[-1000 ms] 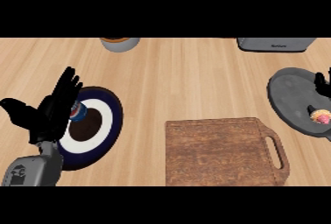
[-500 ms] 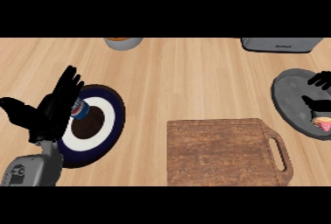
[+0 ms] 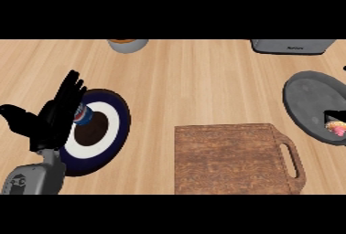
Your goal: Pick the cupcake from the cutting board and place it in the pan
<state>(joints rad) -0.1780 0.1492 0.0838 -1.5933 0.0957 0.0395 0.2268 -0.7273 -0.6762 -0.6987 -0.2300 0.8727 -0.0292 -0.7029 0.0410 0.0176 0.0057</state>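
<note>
Head view, left robot hand [image 3: 57, 114] fingers straight, resting over plate [image 3: 111, 132], cupcake [image 3: 336, 128] in pan [image 3: 310, 98]

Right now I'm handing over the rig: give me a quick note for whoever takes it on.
Left hand: open, resting over the plate at the view's left.
Right hand: only a dark sliver at the right edge, beside the cupcake; its state cannot be told.
Cupcake: over the pan, at the right edge.
Cutting board: bare.
Done: cupcake off the board.
Left: confirm it sits released in the pan.
</note>
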